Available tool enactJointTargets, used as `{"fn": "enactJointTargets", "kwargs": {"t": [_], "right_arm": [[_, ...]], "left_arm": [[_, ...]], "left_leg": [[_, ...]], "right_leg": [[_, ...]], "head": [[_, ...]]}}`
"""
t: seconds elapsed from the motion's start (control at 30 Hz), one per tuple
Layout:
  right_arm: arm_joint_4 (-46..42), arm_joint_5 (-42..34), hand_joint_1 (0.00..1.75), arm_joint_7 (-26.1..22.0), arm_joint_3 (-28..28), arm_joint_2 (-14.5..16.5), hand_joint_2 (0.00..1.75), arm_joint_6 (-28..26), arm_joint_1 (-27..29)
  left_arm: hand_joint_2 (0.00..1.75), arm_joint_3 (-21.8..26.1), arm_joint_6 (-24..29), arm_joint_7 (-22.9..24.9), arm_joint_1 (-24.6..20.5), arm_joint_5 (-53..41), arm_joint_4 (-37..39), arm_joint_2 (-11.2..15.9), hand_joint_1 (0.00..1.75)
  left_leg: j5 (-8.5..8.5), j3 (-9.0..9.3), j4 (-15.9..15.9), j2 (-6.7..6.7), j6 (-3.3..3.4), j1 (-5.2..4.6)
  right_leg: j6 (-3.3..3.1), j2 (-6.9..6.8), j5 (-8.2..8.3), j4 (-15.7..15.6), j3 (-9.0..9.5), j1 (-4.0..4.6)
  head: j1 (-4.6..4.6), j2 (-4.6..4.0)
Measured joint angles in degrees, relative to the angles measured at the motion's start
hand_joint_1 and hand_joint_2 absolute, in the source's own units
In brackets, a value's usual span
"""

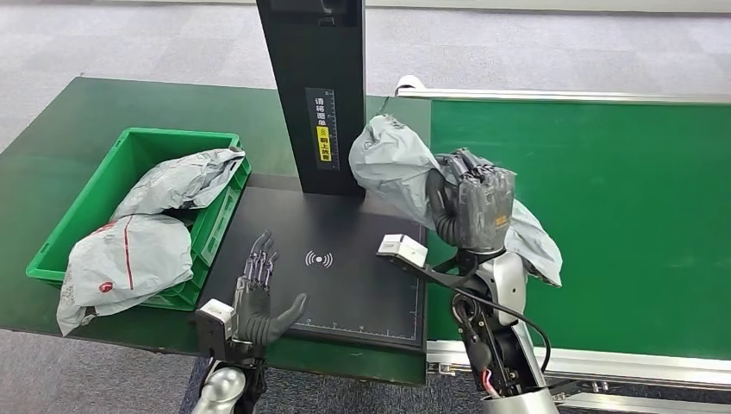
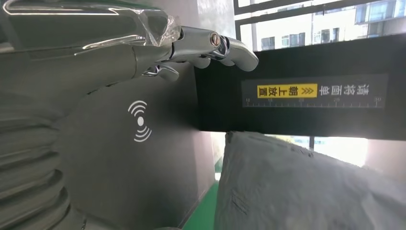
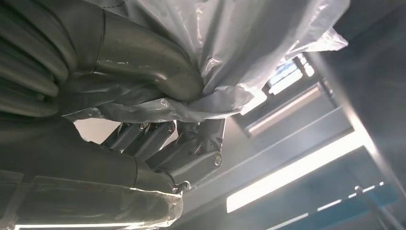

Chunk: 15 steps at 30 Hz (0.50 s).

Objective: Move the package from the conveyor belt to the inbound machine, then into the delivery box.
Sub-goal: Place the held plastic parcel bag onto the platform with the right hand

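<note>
While the right hand grips the grey package from its near side, the bag hangs lifted above the seam where the green conveyor belt meets the black scanning plate of the inbound machine. In the right wrist view the thumb and darker fingers bunch a fold of the plastic film between them, so the hold looks to be on loose skin rather than on the contents. The left hand rests low at the near edge of the plate, fingers spread and holding nothing.

The step in hand appears to be carrying the package onto the plate. To do it well, the arm should travel leftward with the bag kept high enough that its drooping tail, which trails over the belt behind the wrist, does not drag on the plate's edge. The bag should settle flat near the wireless symbol, clear of the black upright column, against which its upper lobe now sits very close. Because the grip is on thin film, a slow move is wise; a jerk could let the bag slip. The left hand ought to stay aside until the bag lies down. Beyond, the green delivery box already holds two similar bags and has little room left.
</note>
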Motion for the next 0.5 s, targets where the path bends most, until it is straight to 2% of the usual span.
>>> {"fn": "enactJointTargets", "kwargs": {"t": [0.23, 0.4, 0.5], "right_arm": [[9.3, -4.9, 1.75, -2.9, 3.5, 3.9, 1.75, 1.6, -1.8], [19.4, -8.9, 1.75, -5.7, 5.5, 7.6, 1.75, 3.1, -1.2], [23.9, -11.4, 1.75, -6.4, 7.1, 8.6, 1.75, 3.2, -0.6]], "left_arm": [[1.75, -1.0, 0.2, 0.0, -1.1, 0.2, 1.3, -0.1, 0.00], [1.75, -1.4, 1.1, 0.0, -1.2, 0.2, 1.7, -0.4, 0.00], [1.75, -1.8, 1.2, 0.0, -1.1, 0.0, 1.8, -0.5, 0.00]], "left_leg": [[0.00, 0.02, 0.0, 0.03, 0.00, 0.01], [0.00, 0.00, 0.0, 0.03, -0.01, 0.02], [0.00, -0.02, 0.0, 0.00, -0.01, 0.02]], "right_leg": [[0.00, 0.01, 0.00, 0.0, -0.02, 0.02], [-0.01, 0.01, -0.01, 0.0, -0.04, 0.03], [0.00, 0.00, -0.02, 0.0, -0.03, 0.03]], "head": [[-0.01, 0.00], [-0.01, 0.00], [0.00, 0.00]]}}
